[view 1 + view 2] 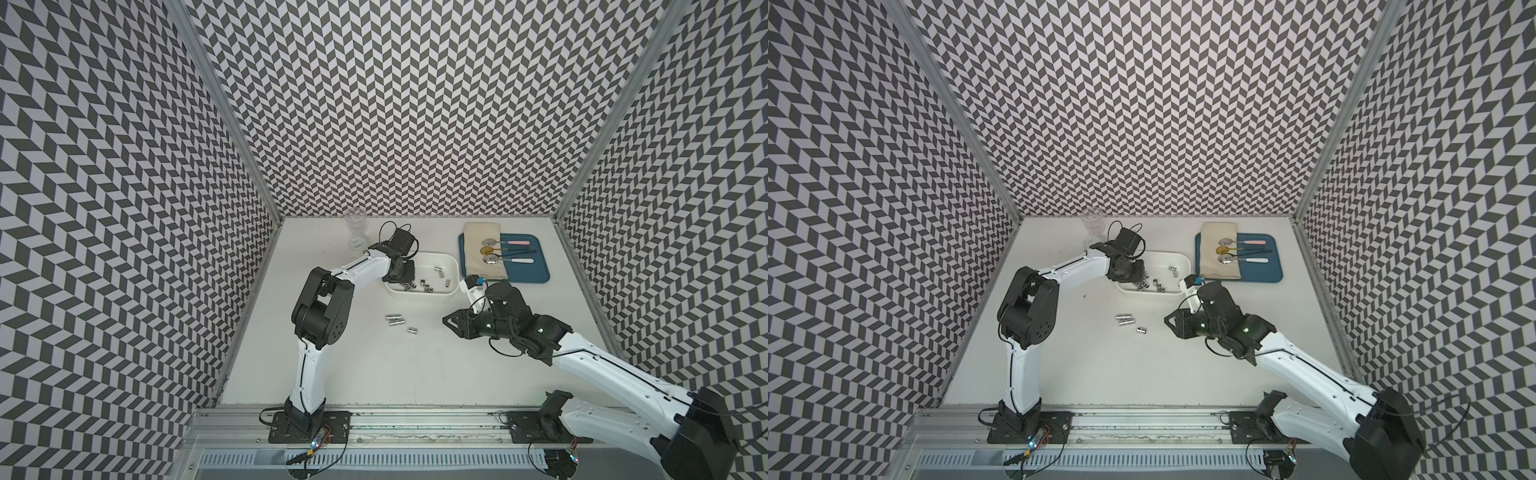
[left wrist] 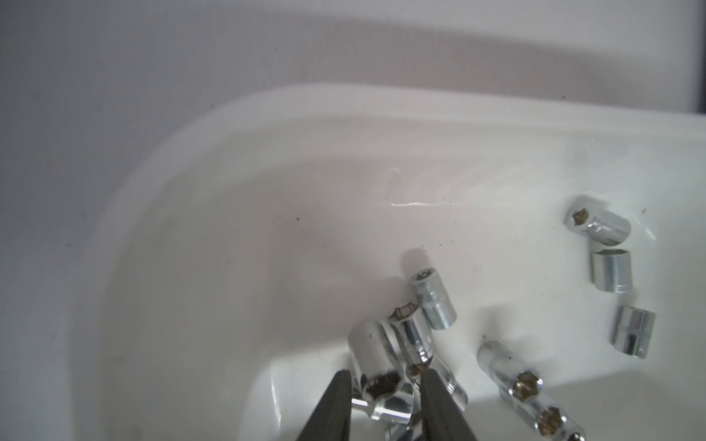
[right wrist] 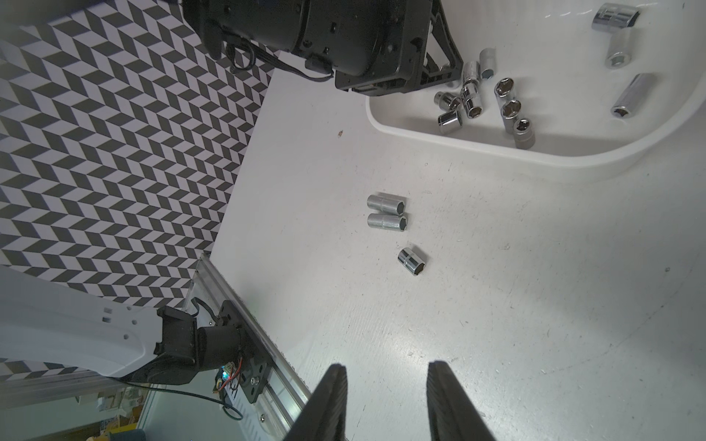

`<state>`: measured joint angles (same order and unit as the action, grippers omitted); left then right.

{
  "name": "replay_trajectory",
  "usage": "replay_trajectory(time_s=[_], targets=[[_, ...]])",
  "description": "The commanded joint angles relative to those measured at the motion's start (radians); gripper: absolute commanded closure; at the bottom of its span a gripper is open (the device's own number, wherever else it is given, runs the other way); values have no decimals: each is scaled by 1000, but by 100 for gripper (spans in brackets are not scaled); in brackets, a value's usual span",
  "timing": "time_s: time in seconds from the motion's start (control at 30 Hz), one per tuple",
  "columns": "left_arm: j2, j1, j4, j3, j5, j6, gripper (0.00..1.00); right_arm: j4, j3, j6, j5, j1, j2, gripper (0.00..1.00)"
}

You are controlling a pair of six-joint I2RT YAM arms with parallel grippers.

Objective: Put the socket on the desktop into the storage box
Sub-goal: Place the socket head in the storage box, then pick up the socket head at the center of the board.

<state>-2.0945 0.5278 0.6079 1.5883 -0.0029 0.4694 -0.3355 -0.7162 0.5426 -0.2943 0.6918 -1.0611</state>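
My left fingers (image 2: 429,387) are hanging slightly parted around a socket (image 2: 374,359) inside the storage box (image 2: 267,99). My right fingers (image 3: 439,382) are hovering apart, empty, over open bench (image 3: 496,305).

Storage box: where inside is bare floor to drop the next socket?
In the storage box, bare floor runs along the far wall, from the left fingers to the two sockets by the right end. The near left corner, under those fingers, is crowded with sockets.

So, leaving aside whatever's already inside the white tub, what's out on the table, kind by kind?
Loose sockets: 3
Spoons: 3
Glass cup: 1
White tub: 1
Blue tray: 1
Cloth: 1
Total: 10
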Motion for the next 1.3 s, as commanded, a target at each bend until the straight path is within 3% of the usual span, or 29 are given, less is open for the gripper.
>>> replay_trajectory(time_s=[0.0, 0.37, 1.0, 1.27], targets=[[32, -3, 12, 29, -2, -4, 61, 32, -15, 0, -13, -4, 12, 61], [126, 0, 5, 0, 13, 2, 61, 17, -24, -7, -4, -5, 12, 61], [397, 2, -69, -251, 65, 15, 61, -3, -49, -24, 3, -5, -15, 61], [539, -7, -98, -385, 103, 30, 60, -31, -76, -78, -2, 1, -64, 55]])
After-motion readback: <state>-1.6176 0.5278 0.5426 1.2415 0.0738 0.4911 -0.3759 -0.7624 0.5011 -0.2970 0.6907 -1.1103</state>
